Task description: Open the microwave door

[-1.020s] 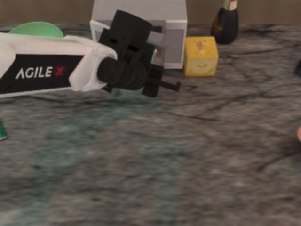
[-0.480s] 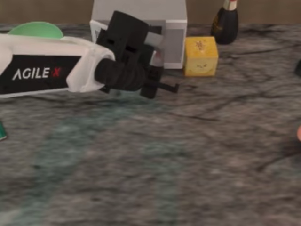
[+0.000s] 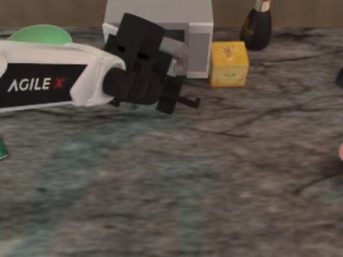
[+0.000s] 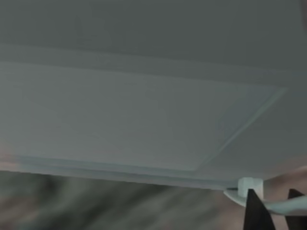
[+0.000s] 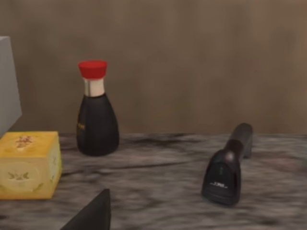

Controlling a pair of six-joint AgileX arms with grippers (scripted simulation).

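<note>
The silver-grey microwave [image 3: 158,13] stands at the back of the table, left of centre. My left arm [image 3: 53,80] reaches in from the left, and its black wrist covers most of the microwave's front. The microwave door [image 4: 134,120] fills the left wrist view and stands slightly ajar, a tilted grey strip of the microwave door [image 3: 179,49] showing past the wrist. My left gripper [image 4: 273,215] is shut on the door's white handle [image 4: 283,207], which passes between its fingers [image 4: 254,213]. A dark part of my right gripper [image 5: 96,215] shows, parked off the table's right edge.
A yellow cube [image 3: 229,63] sits just right of the microwave's control panel [image 3: 199,48]. A dark soy sauce bottle [image 3: 256,27] with a red cap stands behind it. A black scanner [image 5: 226,167] lies near the right edge. A green plate [image 3: 42,33] is at the back left.
My left arm has drawn back to the left with the handle in its grip, and the door has swung a little further out from the microwave. The right arm has not moved.
</note>
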